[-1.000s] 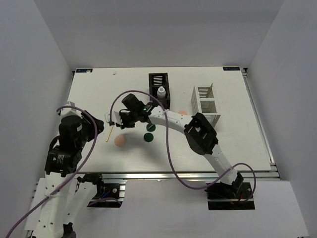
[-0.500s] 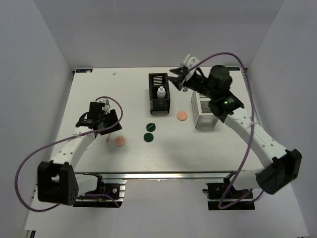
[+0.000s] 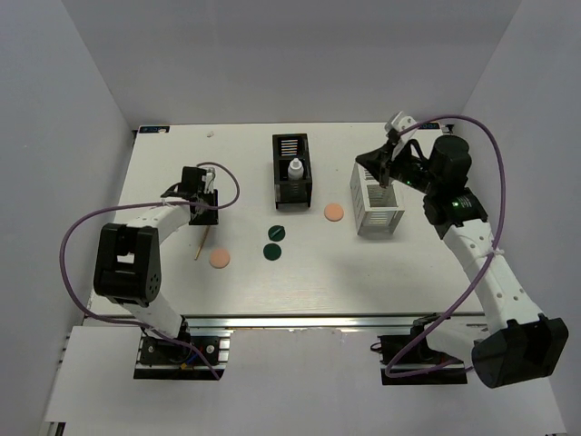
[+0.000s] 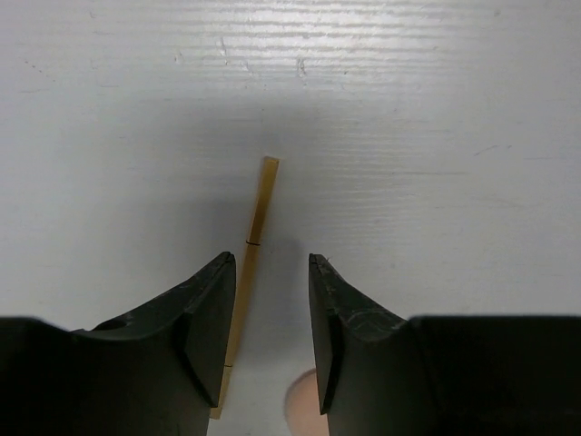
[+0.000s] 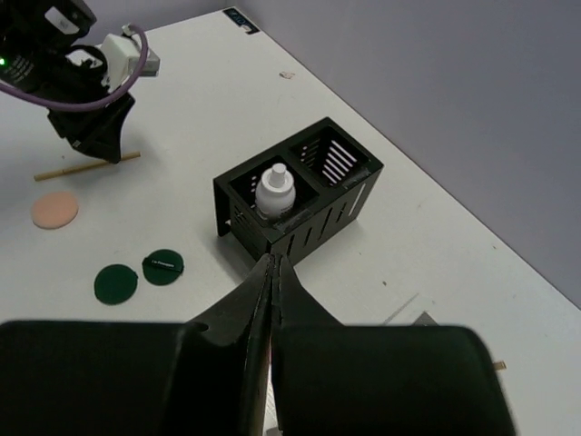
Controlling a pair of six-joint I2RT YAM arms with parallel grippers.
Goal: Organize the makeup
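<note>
Left of centre in the top view, your left gripper (image 3: 198, 207) sits low over the tabletop (image 3: 163, 163) with its jaws spread, above the upper end of a tan stick (image 3: 201, 245). You have bare surface around it. The left edge is well apart, a peach puff (image 3: 220, 258) lies just right of the stick's lower end, and the green discs (image 3: 277, 232) are further right.

Your left wrist view adds what the top view cannot. The stick (image 4: 260, 211) lies flat and unpinched, its far end reaching past the fingertips and its nearer length slipping under the finger on the left of the frame. The puff's rim (image 4: 300, 411) shows at the bottom edge.

At upper right, your right gripper (image 3: 387, 169) hangs over the white organizer (image 3: 377, 204), closer to the far edge than to the near one. The right wrist view shows its fingers pressed together; you cannot tell whether anything thin is caught. That view also shows the white bottle (image 5: 274, 191) upright in one compartment of the black organizer (image 5: 309, 227).

Only the top view shows the second peach puff (image 3: 335, 213), on the tabletop between the two organizers.
</note>
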